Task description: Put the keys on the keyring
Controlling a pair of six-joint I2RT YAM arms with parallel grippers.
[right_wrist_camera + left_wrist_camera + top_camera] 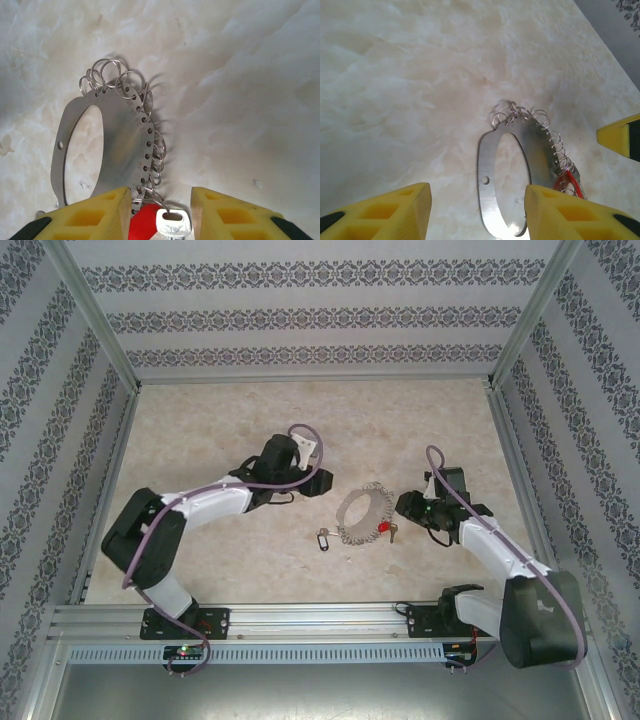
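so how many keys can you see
2. The red-tagged key lies at the keyring's right edge. The dark-tagged key lies on the table just left of the keyring. I can't rule out more hidden ones.

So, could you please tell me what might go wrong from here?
The red-tagged key lies beyond the right pincer's open fingers. Whether it is threaded onto the keyring cannot be told, so it may be loose. The dark-tagged key lies at the keyring's left edge, flat and tiny, so it is probably hard to grasp. Nothing holds the keyring, so it may slide when nudged.
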